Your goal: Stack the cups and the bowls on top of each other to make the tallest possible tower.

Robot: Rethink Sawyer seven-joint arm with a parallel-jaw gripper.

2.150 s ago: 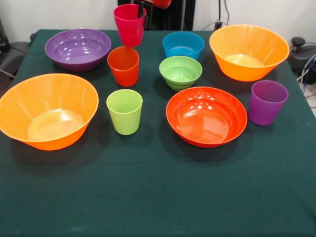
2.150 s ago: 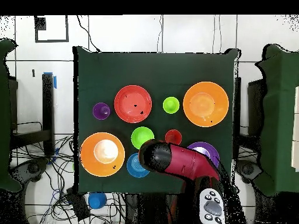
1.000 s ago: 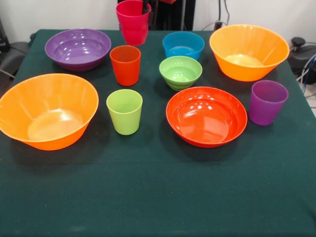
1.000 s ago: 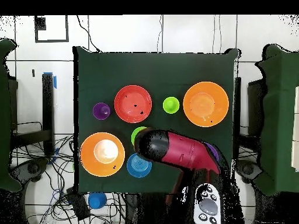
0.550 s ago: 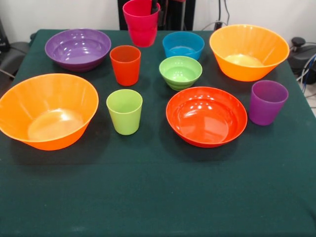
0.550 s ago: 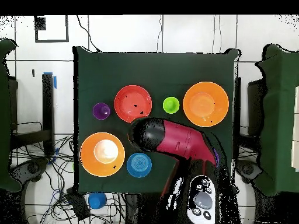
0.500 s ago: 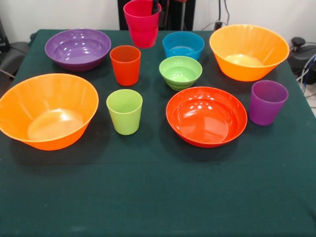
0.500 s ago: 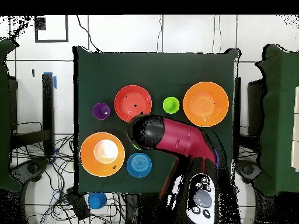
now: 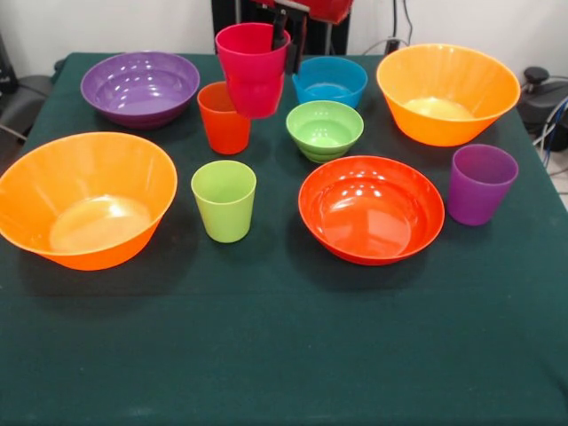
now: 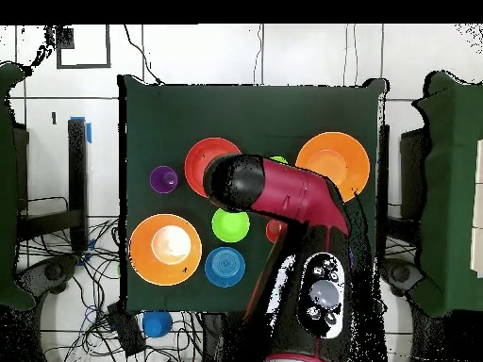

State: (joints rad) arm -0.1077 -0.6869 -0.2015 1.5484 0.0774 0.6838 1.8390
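The crimson cup [image 9: 253,69] hangs upright, mouth up and long axis vertical, at upper centre of the front view, above the table and overlapping the orange-red cup [image 9: 223,118] behind it. Around it sit the blue bowl [image 9: 329,81] to the right, the small green bowl [image 9: 325,130] lower right, the purple bowl [image 9: 140,87] to the left and the lime green cup [image 9: 224,200] below (none touches it). The gripper [image 9: 282,37] is clamped on the crimson cup's right rim, two dark fingers [image 9: 280,30] showing at the rim.
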